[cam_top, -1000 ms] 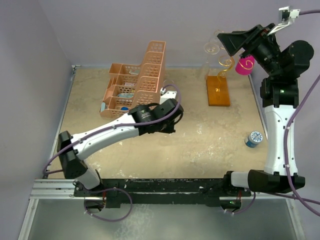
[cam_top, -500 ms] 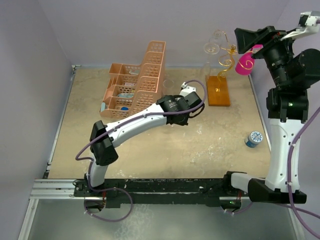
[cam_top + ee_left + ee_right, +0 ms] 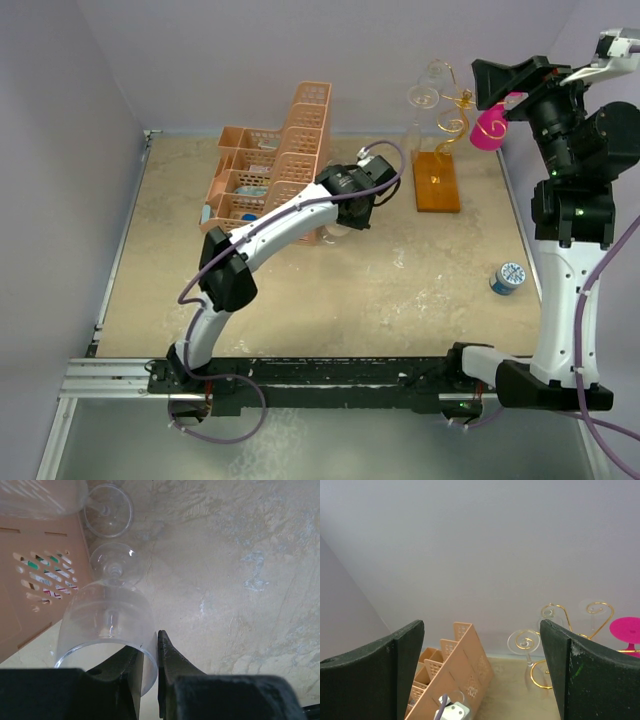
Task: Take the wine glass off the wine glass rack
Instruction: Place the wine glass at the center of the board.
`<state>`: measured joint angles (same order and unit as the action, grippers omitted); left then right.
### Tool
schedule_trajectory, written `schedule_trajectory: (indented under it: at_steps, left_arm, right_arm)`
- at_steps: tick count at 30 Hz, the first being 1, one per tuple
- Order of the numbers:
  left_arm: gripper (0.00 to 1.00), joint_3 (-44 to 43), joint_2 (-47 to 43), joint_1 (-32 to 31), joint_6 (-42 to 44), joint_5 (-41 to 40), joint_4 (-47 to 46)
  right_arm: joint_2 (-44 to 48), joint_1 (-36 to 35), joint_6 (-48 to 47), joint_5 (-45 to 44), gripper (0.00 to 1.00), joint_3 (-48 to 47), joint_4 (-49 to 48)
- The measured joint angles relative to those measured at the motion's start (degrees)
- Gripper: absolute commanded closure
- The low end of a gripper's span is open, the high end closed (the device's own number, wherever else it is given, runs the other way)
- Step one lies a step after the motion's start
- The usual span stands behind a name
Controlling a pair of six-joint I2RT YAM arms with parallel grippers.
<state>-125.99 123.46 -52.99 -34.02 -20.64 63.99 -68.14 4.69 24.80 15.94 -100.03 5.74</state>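
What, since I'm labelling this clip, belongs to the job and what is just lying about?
Job: gold wire rack, glasses hanging on it, clear glass pinched by left tool.
Lying about: peach basket, small blue-and-white round thing.

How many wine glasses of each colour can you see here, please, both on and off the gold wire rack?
Clear wine glasses: 4, namely first rack glass and second rack glass, both hanging on the gold wire rack with orange base; rim-held glass in left gripper; standing glass beside the peach lattice basket.
Pink wine glass: 1, on the rack.
Total: 5
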Motion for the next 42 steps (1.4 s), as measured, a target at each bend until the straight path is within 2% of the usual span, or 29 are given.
schedule_trajectory:
  at_steps: [11, 18, 22, 34, 42]
  left_arm:
    - [0.99, -1.0, 1.9, 2.7, 0.9, 3.1, 0.1]
    - [0.72, -1.0, 1.9, 3.6, 1.7, 4.1, -0.5]
    - [0.62, -1.0, 1.9, 3.8, 2.3, 4.4, -0.6]
    - [0.51, -1.3, 1.5, 3.9, 3.3, 4.4, -0.5]
    - [0.48, -6.0, 0.4, 3.9, 3.8, 4.4, 0.4]
  right_arm:
    - [-0.1, 0.0, 0.0, 0.0, 0.01, 0.3, 0.0]
    - [-0.1, 0.0, 0.2, 0.1, 0.02, 0.3, 0.0]
    - [0.0, 0.0, 0.5, 0.2, 0.02, 0.4, 0.0]
    - [1.3, 0.0, 1.2, 0.5, 0.02, 0.4, 0.0]
    - [1.5, 0.0, 1.6, 1.5, 0.02, 0.4, 0.1]
